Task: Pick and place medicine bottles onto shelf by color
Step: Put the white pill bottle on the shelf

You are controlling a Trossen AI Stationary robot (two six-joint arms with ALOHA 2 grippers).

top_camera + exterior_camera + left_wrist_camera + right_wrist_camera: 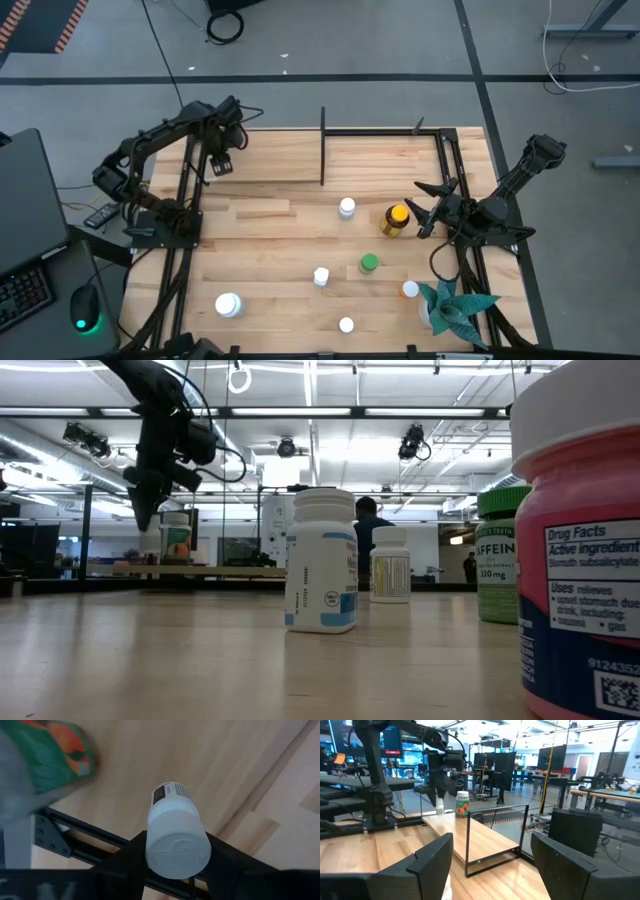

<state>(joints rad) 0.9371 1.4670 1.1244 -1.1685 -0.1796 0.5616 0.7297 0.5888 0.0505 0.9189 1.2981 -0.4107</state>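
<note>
Above the shelf (270,165), left hand (220,165) gripping white bottle (176,837).

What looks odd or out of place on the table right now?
Nothing looks spilled or tipped. The loose bottles, such as the green-capped bottle and the amber bottle, stand upright. The only non-medicine item is the teal spiky plant at the table's corner. The left gripper holds a white bottle above the shelf.

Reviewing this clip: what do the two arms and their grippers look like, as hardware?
Both arms are dark, near-black jointed links. The left gripper ends in two flat black fingers. The right gripper has wide, angular black fingers. Black cable loops run along the left arm, seen in the low view.
</note>
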